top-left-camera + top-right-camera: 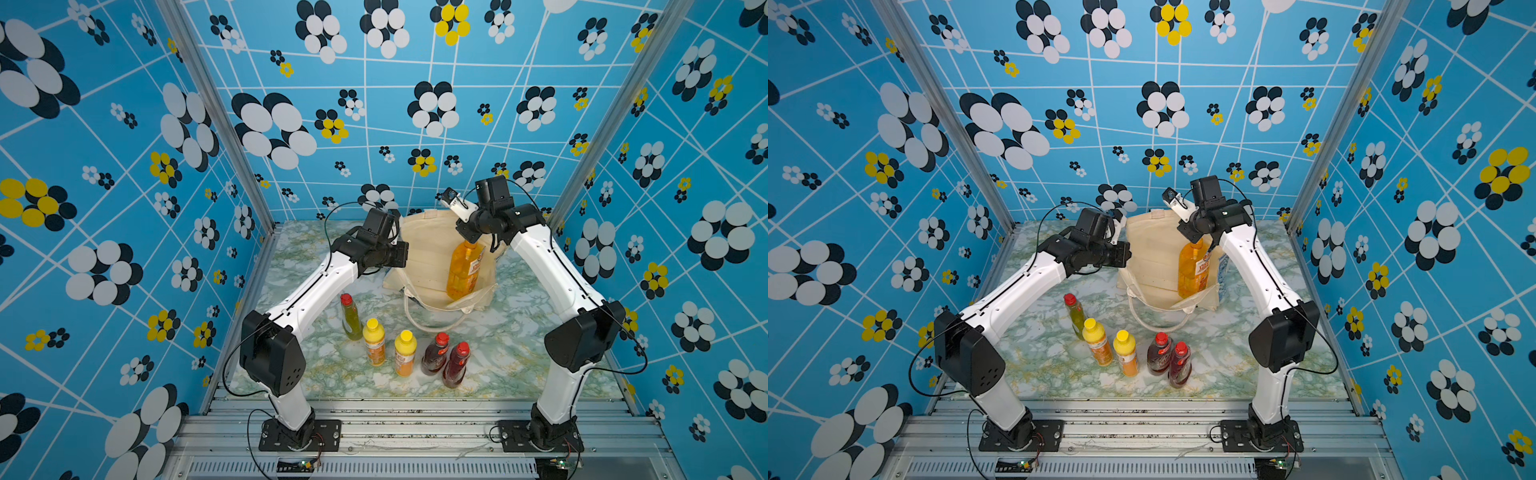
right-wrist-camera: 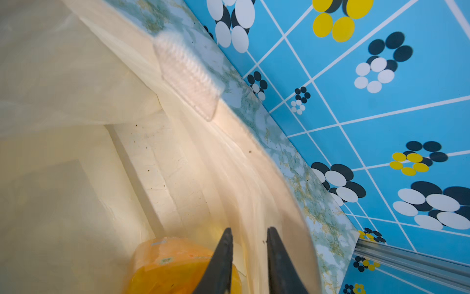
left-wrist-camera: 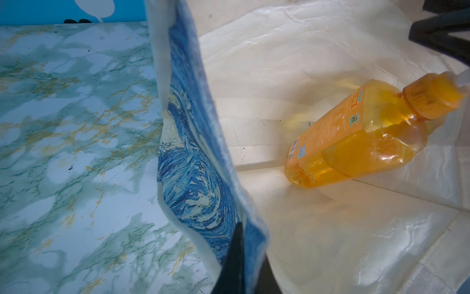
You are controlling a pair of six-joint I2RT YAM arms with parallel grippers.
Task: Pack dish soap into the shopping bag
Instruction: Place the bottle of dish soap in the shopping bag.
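Jaws of the left gripper [image 3: 243, 259] were clamped on the bag [image 3: 193, 152] wall in the left wrist view. Inside the bag the pump bottle [image 3: 356, 137] leaned, base on the bag's floor. In the right wrist view the right gripper [image 2: 249, 230] hung over that bottle, jaws narrowly apart; whether it gripped could not be told. Both top views showed five bottles outside the bag, on the table [image 1: 519, 353] near its handles: green bottle [image 1: 351, 322], yellow pair [image 1: 374, 343], red pair [image 1: 435, 355]. One of six looked nearly packed.
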